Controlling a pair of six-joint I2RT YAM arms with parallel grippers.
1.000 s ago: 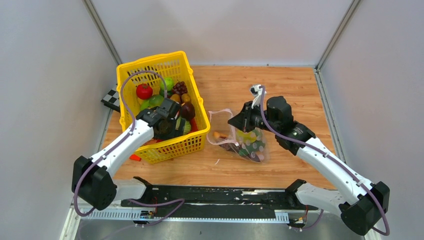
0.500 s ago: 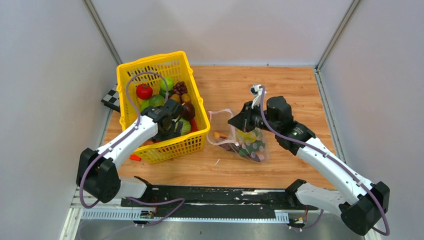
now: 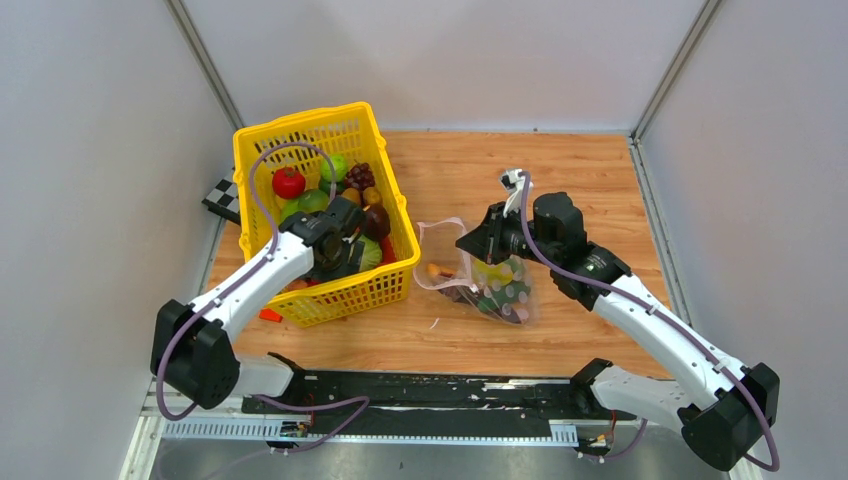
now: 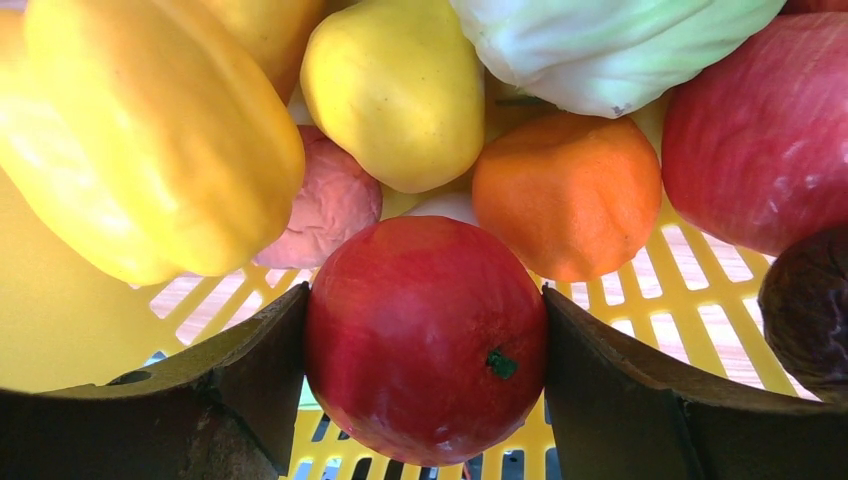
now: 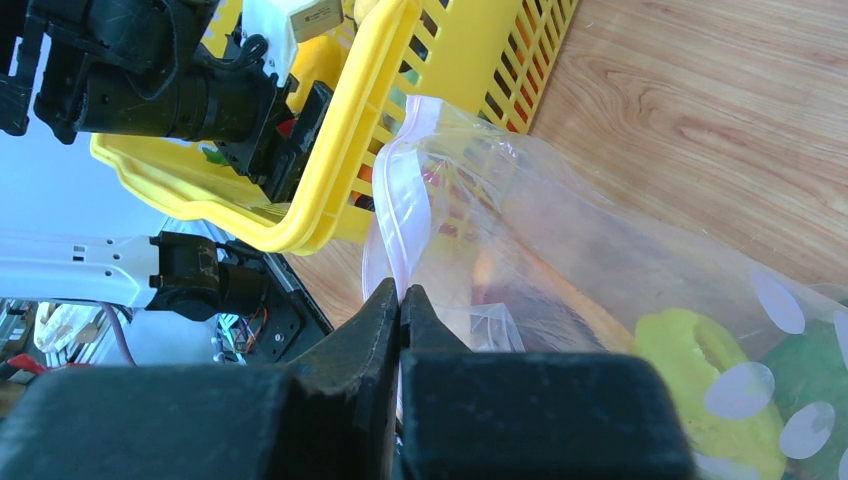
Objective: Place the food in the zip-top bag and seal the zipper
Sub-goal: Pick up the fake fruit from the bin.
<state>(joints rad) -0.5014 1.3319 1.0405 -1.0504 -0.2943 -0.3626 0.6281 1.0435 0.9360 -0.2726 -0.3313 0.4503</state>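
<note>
My left gripper is down inside the yellow basket, shut on a glossy red tomato; both fingers press its sides. Around it lie a yellow pepper, a yellow fruit, an orange and a pale green cabbage. My right gripper is shut on the pinkish zipper of the clear dotted zip-top bag, holding its mouth open toward the basket. The bag holds several food pieces.
The basket holds more fruit, a red apple, green pieces and dark grapes. An orange-red block lies by the basket's near-left corner. A black-and-white checker card lies left of the basket. Grey walls enclose the wooden table.
My left arm has shifted slightly right and deeper into the basket's near end. The right arm and the bag have not moved.
</note>
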